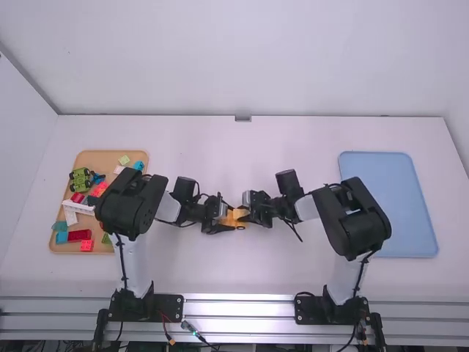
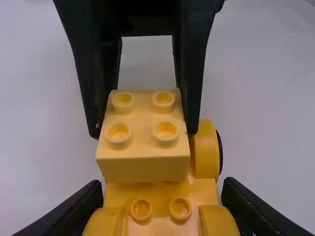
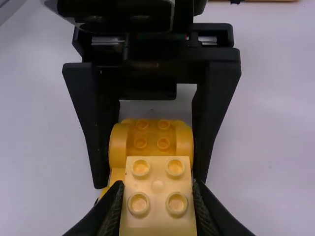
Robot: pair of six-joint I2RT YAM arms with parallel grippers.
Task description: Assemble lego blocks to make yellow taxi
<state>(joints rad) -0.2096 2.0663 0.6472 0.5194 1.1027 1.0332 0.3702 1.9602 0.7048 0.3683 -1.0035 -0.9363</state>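
Note:
In the high view my left gripper point(image 1: 220, 221) and my right gripper point(image 1: 253, 210) meet at the table's middle, around the yellow taxi body point(image 1: 230, 220). My left gripper point(image 2: 160, 211) is shut on the taxi body point(image 2: 204, 150), gripping it by its sides; two studs show between its fingers. The pale yellow four-stud block point(image 2: 142, 140) lies over part of the body. My right gripper point(image 3: 157, 194) is shut on that block point(image 3: 157, 201), studs up, with the body's rounded fenders point(image 3: 118, 146) beyond it. Whether block and body are pressed together I cannot tell.
At the left, a wooden tray point(image 1: 110, 157) holds loose colored blocks and a green vehicle point(image 1: 79, 180), partly behind the left arm. A blue tray point(image 1: 388, 198) lies at the right, beside the right arm.

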